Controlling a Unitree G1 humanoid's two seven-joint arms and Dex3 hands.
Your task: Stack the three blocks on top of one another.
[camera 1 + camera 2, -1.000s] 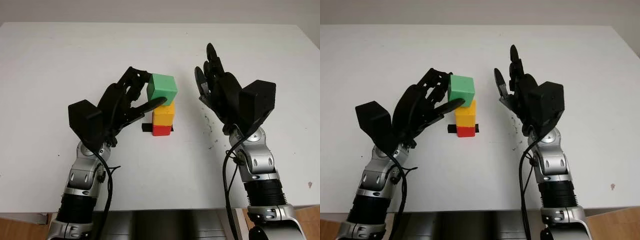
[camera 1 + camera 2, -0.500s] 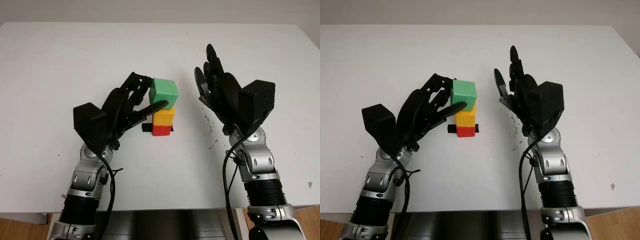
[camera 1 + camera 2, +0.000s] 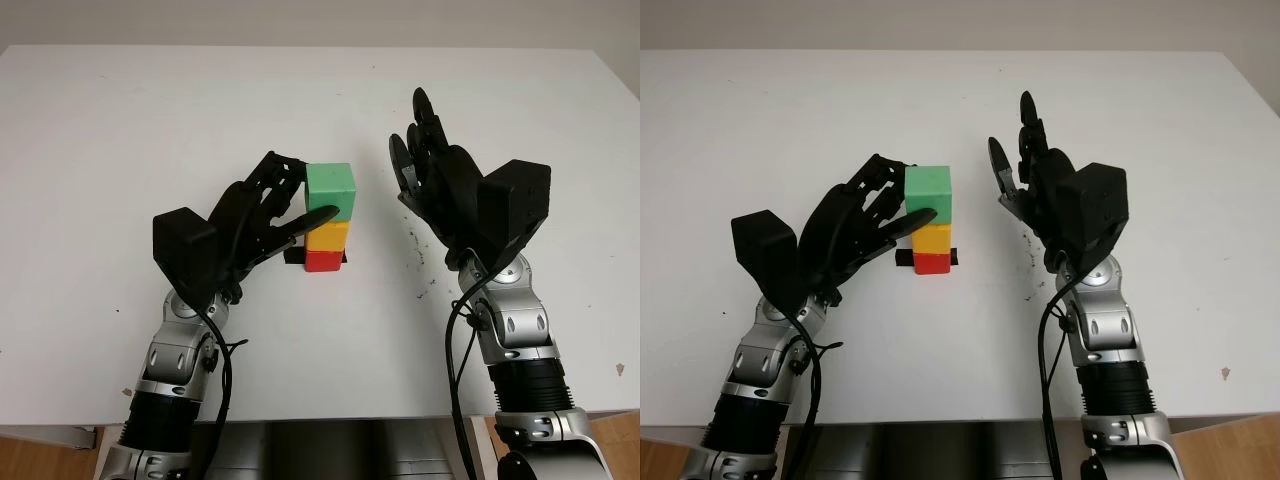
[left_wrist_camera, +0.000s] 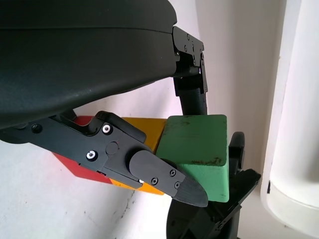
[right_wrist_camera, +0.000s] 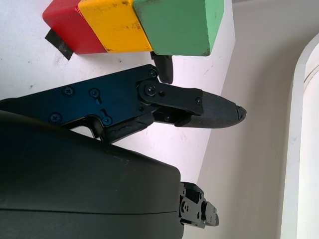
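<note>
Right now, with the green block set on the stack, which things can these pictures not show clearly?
- Left eye view: the left hand covers the left faces of the green block and yellow block.
- Left wrist view: a finger covers much of the red block.
- Whether the green block is fully released: cannot tell.
- Black tape under the stack: mostly hidden.
- Right hand: open, beside the stack.

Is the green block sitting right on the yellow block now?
Touching. In the right wrist view the green block sits flush against the yellow block, with no gap; the left hand grips the green block.
</note>
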